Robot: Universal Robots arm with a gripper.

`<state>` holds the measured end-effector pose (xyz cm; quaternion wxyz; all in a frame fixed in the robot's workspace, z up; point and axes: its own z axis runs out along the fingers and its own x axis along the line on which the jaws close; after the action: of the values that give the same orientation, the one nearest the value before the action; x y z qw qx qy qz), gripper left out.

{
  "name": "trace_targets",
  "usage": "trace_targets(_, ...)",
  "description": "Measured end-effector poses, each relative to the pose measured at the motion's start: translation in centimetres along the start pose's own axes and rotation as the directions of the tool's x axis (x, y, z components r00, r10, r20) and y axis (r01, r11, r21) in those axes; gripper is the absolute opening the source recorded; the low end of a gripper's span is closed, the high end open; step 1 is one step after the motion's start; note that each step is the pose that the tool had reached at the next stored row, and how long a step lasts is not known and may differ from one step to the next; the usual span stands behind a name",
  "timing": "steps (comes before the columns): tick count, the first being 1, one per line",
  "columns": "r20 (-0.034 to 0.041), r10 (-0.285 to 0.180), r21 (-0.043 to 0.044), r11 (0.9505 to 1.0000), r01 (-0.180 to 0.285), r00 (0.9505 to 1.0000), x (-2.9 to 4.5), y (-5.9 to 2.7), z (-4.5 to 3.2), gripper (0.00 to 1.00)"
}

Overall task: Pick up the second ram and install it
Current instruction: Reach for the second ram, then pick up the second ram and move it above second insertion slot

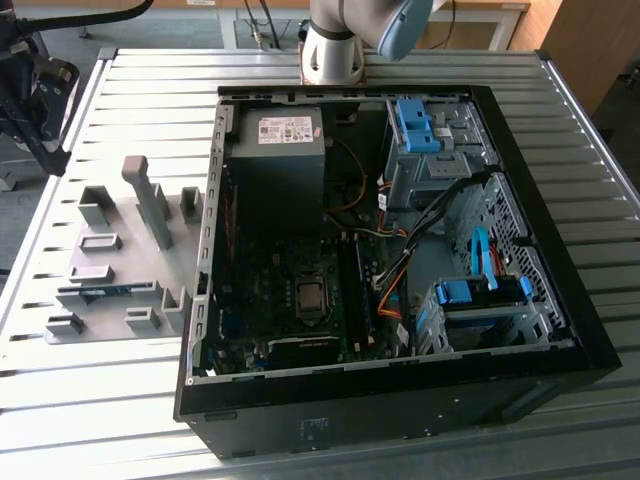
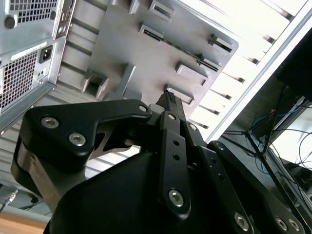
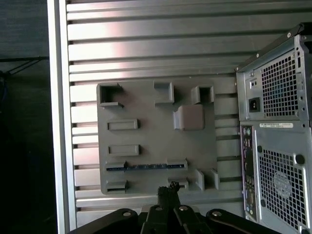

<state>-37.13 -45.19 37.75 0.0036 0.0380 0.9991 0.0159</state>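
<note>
We see the end effector (image 3: 168,187) with its fingertips (image 2: 170,100) pressed together and nothing between them; it touches no object. In the first wrist view it hangs above one edge of the grey fixture plate (image 3: 146,131). The second ram (image 3: 146,166) stands on its long edge in a slot of that plate, held between grey blocks, a thin blue strip (image 1: 100,292) in the exterior view. The plate lies on the slatted metal table (image 1: 130,400), just beside the open computer case (image 1: 560,330), on the exterior view's left of it. The green motherboard (image 1: 290,270) lies inside the case
</note>
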Motion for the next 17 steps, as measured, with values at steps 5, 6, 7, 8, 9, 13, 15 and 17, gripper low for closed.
trace_targets(5, -0.0003, 0.0, 0.0002, 1.0, 0.0, 1.0, 0.01, 0.0, -0.02, 0.1)
trace_targets(6, -0.0003, 0.0, 0.0002, 1.0, 0.0, 1.0, 0.02, 0.0, -0.02, 0.1)
trace_targets(7, -0.0002, 0.0, 0.0002, 1.0, 0.0, 1.0, 0.03, 0.0, -0.02, 0.1)
trace_targets(8, -0.0003, 0.0, 0.0002, 1.0, 0.0, 1.0, 0.03, 0.0, -0.02, 0.1)
trace_targets(9, -0.0003, 0.0, 0.0002, 1.0, 0.0, 1.0, 0.03, 0.0, -0.02, 0.1)
trace_targets(13, -0.0003, 0.0, 0.0002, 1.0, 0.0, 1.0, 0.05, 0.0, -0.02, 0.1)
trace_targets(15, -0.0003, 0.0, 0.0002, 1.0, 0.0, 1.0, 0.05, 0.0, -0.02, 0.1)
trace_targets(17, -0.0003, 0.0, 0.0002, 1.0, 0.0, 1.0, 0.05, 0.0, -0.02, 0.1)
